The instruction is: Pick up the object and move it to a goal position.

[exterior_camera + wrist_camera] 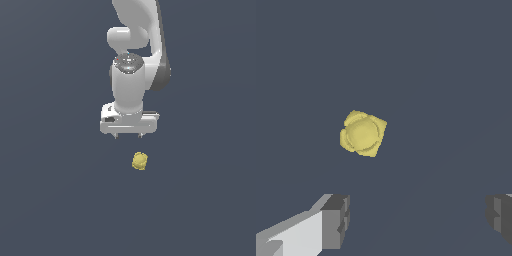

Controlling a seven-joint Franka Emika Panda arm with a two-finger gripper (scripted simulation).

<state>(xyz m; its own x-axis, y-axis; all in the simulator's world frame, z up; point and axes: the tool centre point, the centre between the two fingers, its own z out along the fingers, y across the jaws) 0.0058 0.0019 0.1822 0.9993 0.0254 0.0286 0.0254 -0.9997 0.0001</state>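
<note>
The object (140, 161) is a small lumpy yellow blob lying on the dark grey floor. It also shows in the wrist view (362, 133). My white gripper (128, 136) hangs just above and slightly to the exterior view's left of it, not touching it. In the wrist view the gripper (418, 220) is open and empty, with its two grey fingertips (336, 220) wide apart. The blob lies outside the gap between them.
The white arm (132, 60) rises from the gripper toward the top of the exterior view. Flat dark grey floor (50, 200) lies around the blob.
</note>
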